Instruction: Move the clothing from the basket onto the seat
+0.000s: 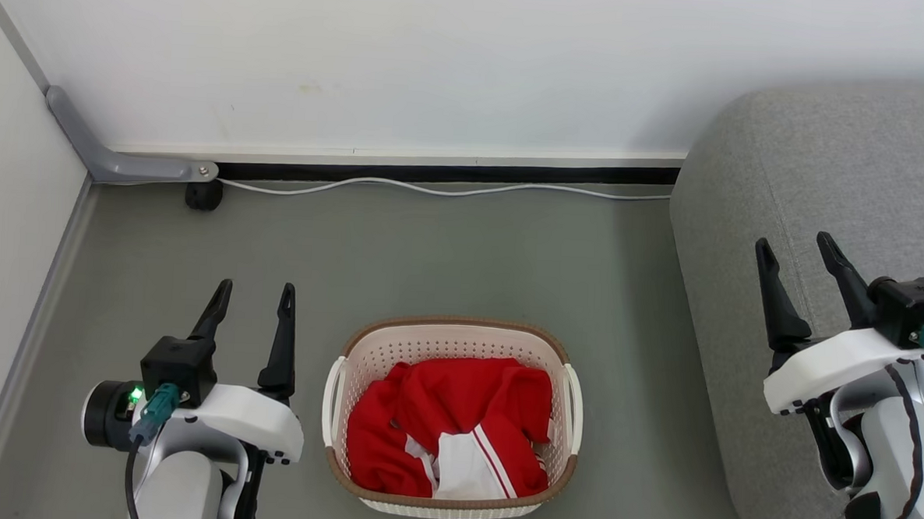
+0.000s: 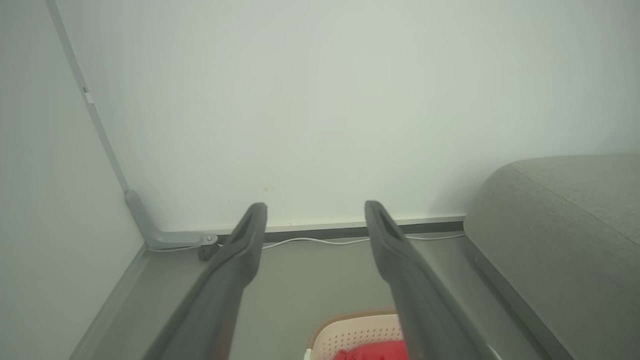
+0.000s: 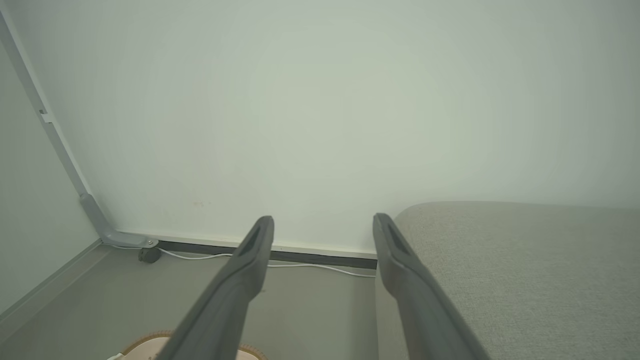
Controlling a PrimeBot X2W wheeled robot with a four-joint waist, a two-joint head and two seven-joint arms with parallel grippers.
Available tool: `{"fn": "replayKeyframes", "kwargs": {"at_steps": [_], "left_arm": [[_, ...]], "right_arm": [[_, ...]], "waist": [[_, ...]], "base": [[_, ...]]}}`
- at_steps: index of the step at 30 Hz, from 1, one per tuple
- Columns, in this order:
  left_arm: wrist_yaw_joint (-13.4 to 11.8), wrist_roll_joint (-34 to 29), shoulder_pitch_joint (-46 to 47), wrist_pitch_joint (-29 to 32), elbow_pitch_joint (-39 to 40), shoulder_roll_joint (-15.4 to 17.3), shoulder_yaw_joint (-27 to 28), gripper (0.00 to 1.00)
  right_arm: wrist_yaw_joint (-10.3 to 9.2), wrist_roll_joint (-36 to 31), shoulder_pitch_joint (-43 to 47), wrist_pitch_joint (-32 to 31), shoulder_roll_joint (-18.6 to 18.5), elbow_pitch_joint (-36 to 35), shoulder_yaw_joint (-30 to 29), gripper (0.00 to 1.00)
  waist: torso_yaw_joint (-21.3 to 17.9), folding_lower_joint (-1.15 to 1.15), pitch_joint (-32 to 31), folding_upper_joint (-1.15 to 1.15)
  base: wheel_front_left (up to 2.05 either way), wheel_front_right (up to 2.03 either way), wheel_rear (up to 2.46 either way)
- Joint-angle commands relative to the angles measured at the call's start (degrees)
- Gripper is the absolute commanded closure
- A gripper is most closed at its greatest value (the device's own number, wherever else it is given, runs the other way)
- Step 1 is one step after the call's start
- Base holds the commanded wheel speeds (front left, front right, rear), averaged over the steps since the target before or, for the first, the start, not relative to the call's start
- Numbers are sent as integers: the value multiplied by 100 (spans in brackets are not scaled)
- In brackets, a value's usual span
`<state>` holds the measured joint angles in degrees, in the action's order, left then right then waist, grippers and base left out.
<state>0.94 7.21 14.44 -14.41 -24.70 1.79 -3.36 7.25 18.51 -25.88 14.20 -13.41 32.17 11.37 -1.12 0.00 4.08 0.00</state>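
Observation:
The cream basket [image 1: 567, 354] with a brown rim stands on the grey floor, low in the middle of the head view. Crumpled inside it lies the red clothing [image 1: 447, 415] with white stripes and a white panel. The grey seat [image 1: 824, 174] fills the right side. To the left of the basket my left gripper [image 1: 256, 296] hangs open and empty. Over the seat's left part my right gripper [image 1: 796, 249] is open and empty too. The left wrist view catches the basket [image 2: 357, 330], a bit of clothing [image 2: 372, 352] and the seat [image 2: 565, 220]. In the right wrist view, the seat [image 3: 525, 265] lies under my right gripper [image 3: 322, 222].
A white wall runs along the back with a white cable [image 1: 449, 189] on the floor at its foot. A grey bracket [image 1: 123, 163] and a small black caster [image 1: 203, 195] sit in the back left corner. Another wall closes the left side.

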Motion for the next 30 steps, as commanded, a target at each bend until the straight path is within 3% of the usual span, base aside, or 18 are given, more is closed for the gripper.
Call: {"fn": "replayKeyframes", "kwargs": {"at_steps": [1,14,30], "left_arm": [[-13,63,196,-59,177,109,135,0],[-235,445,452,-59,274,109,-363,0],[-814,1480,1444,-59,150,109,-1871,0]], "right_arm": [[24,-26,-113,80,-54,-197,59,0],[24,137,-417,80,-266,-777,30,0],[24,556,-1074,80,-840,-1641,-128,0]], "waist": [[-15,0,78,0],[-132,0,958,0],[-215,0,2990,0]], "base": [[0,0,0],[0,0,0],[0,0,0]]}}
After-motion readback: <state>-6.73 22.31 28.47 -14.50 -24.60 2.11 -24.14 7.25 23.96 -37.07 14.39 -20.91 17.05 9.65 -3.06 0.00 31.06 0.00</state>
